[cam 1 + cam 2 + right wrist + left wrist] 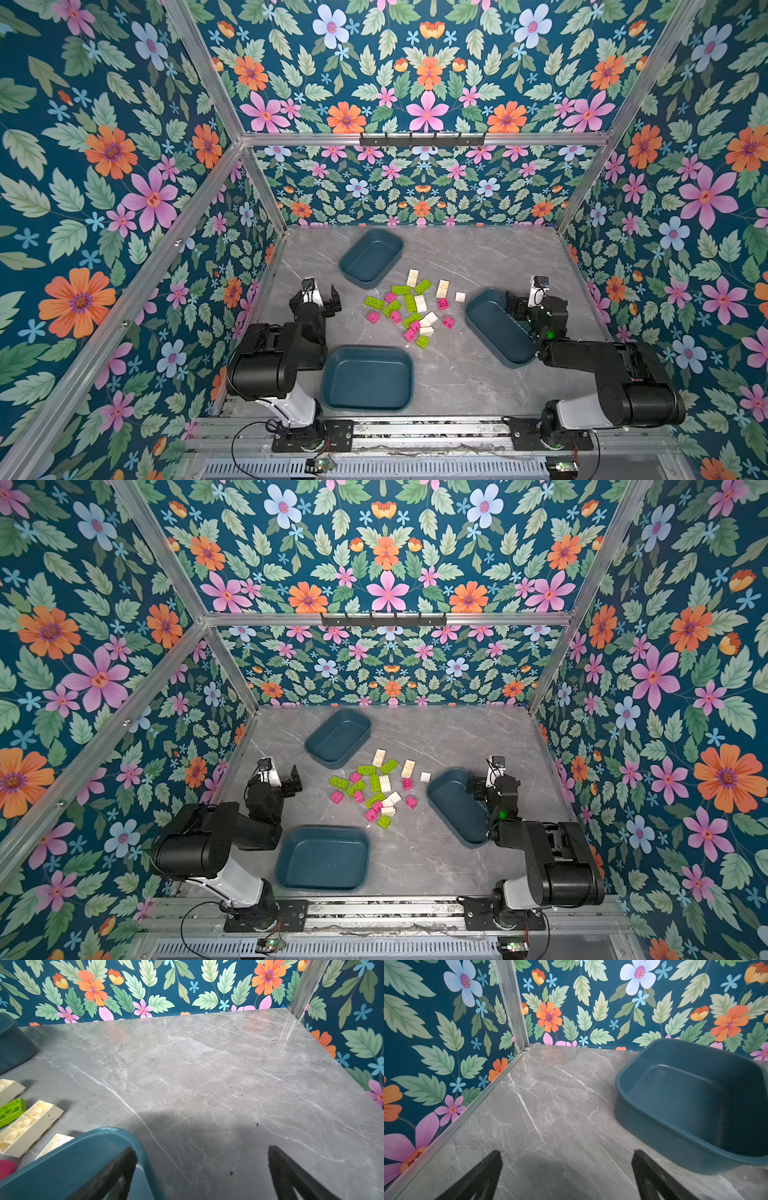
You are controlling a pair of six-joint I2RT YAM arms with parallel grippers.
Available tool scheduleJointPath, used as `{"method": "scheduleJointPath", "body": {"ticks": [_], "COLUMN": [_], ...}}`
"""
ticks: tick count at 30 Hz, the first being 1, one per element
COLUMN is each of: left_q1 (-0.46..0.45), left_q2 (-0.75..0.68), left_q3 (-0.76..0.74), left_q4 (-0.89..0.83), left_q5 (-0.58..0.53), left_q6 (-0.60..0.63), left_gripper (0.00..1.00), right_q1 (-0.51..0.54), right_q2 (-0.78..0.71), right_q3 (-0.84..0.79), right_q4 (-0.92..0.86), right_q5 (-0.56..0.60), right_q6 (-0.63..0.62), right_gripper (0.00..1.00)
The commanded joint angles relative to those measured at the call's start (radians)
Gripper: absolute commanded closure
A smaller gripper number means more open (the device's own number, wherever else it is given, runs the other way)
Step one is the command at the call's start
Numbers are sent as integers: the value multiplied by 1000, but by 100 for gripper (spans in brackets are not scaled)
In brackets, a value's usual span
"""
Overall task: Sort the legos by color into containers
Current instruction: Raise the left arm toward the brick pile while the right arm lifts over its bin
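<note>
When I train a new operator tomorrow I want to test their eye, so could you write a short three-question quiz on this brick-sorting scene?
1. True or false: the near container already holds legos.
2. The right tool hangs over: A) the rim of the right container; B) the legos; C) the near container.
3. In a few words: how do the jaws of the left tool and the right tool stand, and what do they hold?

Key: 1. False, it is empty. 2. A. 3. Both open, holding nothing.
</note>
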Motion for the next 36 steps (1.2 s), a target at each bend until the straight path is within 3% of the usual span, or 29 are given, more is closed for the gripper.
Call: {"method": "scheduleJointPath", "body": {"ticks": [1,23,26,31,36], "left_q1": [0,0,-14,-21,-26], "left_q2": [-1,-2,-41,-161,-290], "left_q3": [2,1,-15,7,88], "left_q4": [9,11,12,-125,-378], "left_q5": [4,7,-13,-41,-66], "left_q6": [13,14,20,22,-19], "left_gripper": [0,0,0,0,0], "right_q1": [-1,-5,-5,-5,-5], "right_q2": [2,1,-49,-152,-242], "right_q3": [4,3,29,54,93], "right_q4": [-3,-3,-92,-212,-330], "right_q5": [-1,-2,-30,-90,-147], "right_q6": [11,14,5,-17,-35], "right_gripper": [1,1,1,1,1]}}
